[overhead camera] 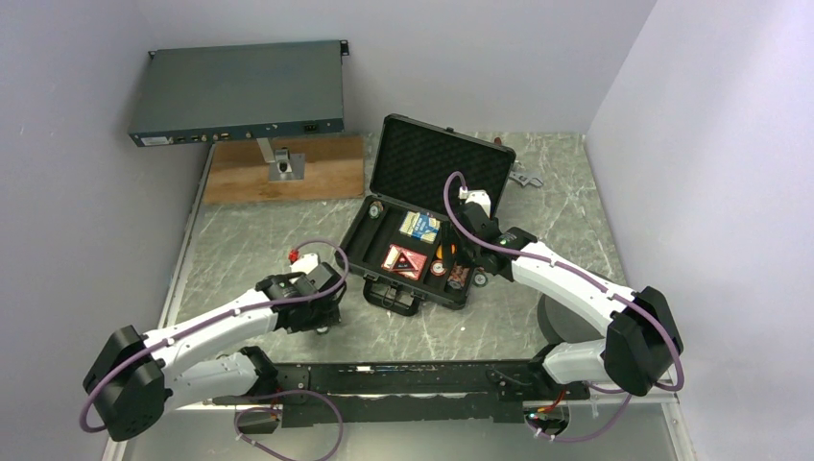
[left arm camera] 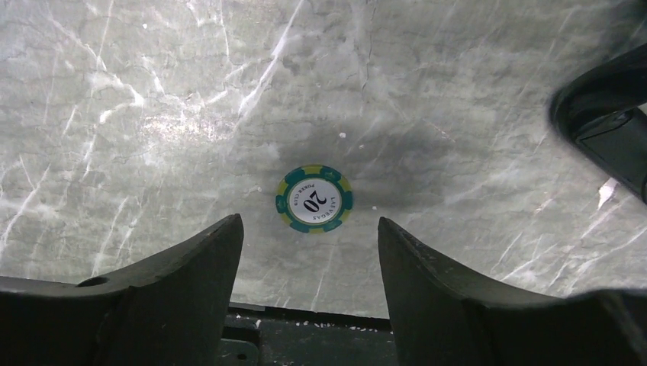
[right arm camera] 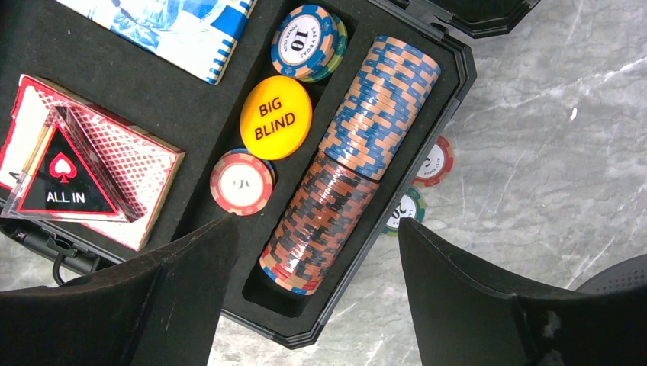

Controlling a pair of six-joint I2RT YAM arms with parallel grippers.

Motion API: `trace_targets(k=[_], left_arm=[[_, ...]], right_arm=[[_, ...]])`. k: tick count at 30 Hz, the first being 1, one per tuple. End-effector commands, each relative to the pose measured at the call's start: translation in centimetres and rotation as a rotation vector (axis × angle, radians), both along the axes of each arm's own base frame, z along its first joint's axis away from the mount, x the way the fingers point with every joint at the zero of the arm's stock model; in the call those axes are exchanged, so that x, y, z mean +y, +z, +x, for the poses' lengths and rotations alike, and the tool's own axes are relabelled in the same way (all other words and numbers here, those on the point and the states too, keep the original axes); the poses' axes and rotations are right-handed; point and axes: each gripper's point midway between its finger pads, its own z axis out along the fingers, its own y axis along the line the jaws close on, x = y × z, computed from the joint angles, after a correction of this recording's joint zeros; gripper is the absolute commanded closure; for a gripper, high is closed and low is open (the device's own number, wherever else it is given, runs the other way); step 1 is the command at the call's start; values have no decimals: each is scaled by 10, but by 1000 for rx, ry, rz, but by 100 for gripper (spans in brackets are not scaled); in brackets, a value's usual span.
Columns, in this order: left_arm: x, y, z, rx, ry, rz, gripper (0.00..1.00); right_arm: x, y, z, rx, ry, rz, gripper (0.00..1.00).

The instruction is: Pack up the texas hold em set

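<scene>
The black case (overhead camera: 419, 165) lies open mid-table, its lid tilted back. Its foam tray holds a long row of chips (right arm camera: 351, 168), a yellow "BIG BLIND" disc (right arm camera: 275, 117), a red chip (right arm camera: 241, 181), a short "10" stack (right arm camera: 307, 42), a red card deck (right arm camera: 114, 164) under an "ALL IN" triangle, and a blue deck (right arm camera: 175, 23). My right gripper (right arm camera: 317, 223) hangs open over the near end of the chip row. Two loose chips (right arm camera: 435, 162) lie on the table against the case's right side. A green "20" chip (left arm camera: 313, 199) lies flat just beyond my open, empty left gripper (left arm camera: 309, 221).
A grey-blue rack box (overhead camera: 238, 93) stands on a post over a wooden board (overhead camera: 326, 173) at the back left. A wrench (overhead camera: 526, 180) lies behind the case on the right. Walls close in the back and right. The case's corner (left arm camera: 603, 130) shows beside my left gripper.
</scene>
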Motion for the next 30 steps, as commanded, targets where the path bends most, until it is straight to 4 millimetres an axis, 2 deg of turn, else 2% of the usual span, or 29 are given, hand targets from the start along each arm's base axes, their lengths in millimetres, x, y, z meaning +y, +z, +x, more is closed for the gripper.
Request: trace_targets(k=[1, 9, 15, 21, 30], left_arm=[[4, -2, 1, -4, -3, 37, 29], [2, -32, -1, -19, 1, 71, 34], [2, -37, -4, -15, -1, 132, 36], [5, -55, -20, 37, 0, 156, 42], [9, -57, -34, 61, 20, 153, 45]], right_arm=[[4, 7, 5, -34, 14, 28, 21], [4, 7, 3, -29, 15, 30, 21], [4, 6, 3, -26, 16, 28, 21], [3, 6, 3, -26, 14, 25, 21], [3, 4, 3, -19, 14, 21, 20]])
